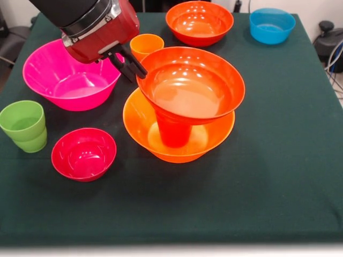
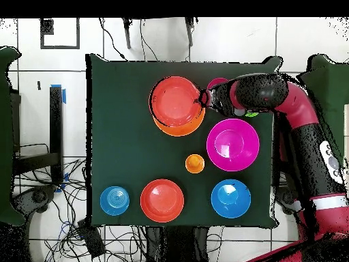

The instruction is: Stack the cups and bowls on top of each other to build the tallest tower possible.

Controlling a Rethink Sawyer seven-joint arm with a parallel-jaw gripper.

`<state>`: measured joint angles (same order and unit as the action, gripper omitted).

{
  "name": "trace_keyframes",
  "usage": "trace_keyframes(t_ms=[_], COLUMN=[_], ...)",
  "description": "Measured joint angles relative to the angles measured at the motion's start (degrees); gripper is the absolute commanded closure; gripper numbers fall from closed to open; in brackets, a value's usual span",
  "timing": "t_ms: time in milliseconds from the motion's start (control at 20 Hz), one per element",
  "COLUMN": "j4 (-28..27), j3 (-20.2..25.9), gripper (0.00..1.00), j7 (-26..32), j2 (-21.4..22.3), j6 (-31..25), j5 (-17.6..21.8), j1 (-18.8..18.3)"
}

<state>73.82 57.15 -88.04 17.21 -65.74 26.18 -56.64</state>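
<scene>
At the centre of the front view the tower [image 1: 179, 115] stands on the green bench [image 1: 278, 176]: a wide orange bowl [image 1: 211, 136], a red-orange cup [image 1: 172, 131] upright in it, and a red-orange bowl [image 1: 190, 83] held above that cup. The tool [image 1: 130, 65] pinches this top bowl's left rim. A pink bowl [image 1: 69, 75] sits at upper left, a green cup [image 1: 24, 126] at left, and a crimson bowl [image 1: 84, 153] at lower left.
</scene>
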Motion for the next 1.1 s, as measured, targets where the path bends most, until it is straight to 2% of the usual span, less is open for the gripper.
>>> trace_keyframes(t_ms=[1100], j4=[-0.3], j3=[0.0], gripper=[1.00], j7=[0.6], j2=[-1.7], j6=[0.0], j5=[0.0], j1=[-0.2])
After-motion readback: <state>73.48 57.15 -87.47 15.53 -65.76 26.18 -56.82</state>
